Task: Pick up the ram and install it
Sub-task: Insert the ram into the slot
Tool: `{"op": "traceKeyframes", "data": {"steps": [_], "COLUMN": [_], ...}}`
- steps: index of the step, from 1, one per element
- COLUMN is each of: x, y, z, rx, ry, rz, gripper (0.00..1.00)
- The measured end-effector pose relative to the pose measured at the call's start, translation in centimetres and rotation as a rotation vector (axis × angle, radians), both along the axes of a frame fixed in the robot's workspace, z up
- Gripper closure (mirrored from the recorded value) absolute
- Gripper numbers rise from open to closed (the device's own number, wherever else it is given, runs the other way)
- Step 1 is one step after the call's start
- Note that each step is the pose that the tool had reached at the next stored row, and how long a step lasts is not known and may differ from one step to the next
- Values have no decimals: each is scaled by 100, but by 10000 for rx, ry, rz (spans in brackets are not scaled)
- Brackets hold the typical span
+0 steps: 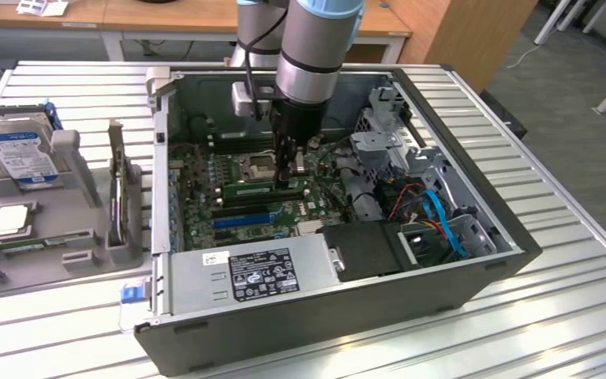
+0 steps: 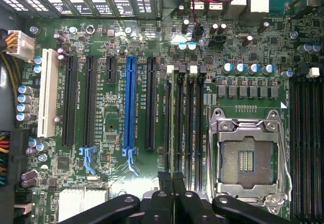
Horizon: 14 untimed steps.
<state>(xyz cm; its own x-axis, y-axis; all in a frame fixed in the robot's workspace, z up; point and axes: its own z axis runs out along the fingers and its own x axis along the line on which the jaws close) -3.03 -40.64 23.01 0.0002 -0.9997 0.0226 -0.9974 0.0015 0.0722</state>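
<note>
Ahead of your matt black gripper [image 2: 172, 179]: bright metal CPU socket frame [image 2: 248, 126]; glossy blue plastic expansion slot [image 2: 130, 102]; semi-gloss green motherboard [image 2: 109, 122].

The case [image 1: 334, 324] sits on the table [image 1: 555, 260]; in the exterior view a tray [image 1: 29, 272] lies at its nine o'clock. On the tray, the drive [image 1: 19, 154] is at eleven, the chip [image 1: 9, 221] at eight, the card [image 1: 122, 189] upright at three. In the case, the board [image 1: 208, 197] lies at the middle, the power unit [image 1: 261, 272] at six, the drive cage [image 1: 387, 150] at three. The gripper [image 1: 290, 170] hangs over the board, socket [image 1: 259, 164] at its nine; memory slots [image 2: 179, 122] run between socket and card slots [image 2: 130, 102]
</note>
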Motion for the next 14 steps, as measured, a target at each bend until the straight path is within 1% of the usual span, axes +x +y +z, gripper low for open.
{"op": "traceKeyframes", "data": {"steps": [3, 6, 14], "x": [0, -3, -3], "y": [-1, -12, -13], "z": [-3, -5, -5], "rx": [1, 2, 0], "ry": [0, 0, 0], "rz": [0, -3, -117], "gripper": [88, 88, 88]}}
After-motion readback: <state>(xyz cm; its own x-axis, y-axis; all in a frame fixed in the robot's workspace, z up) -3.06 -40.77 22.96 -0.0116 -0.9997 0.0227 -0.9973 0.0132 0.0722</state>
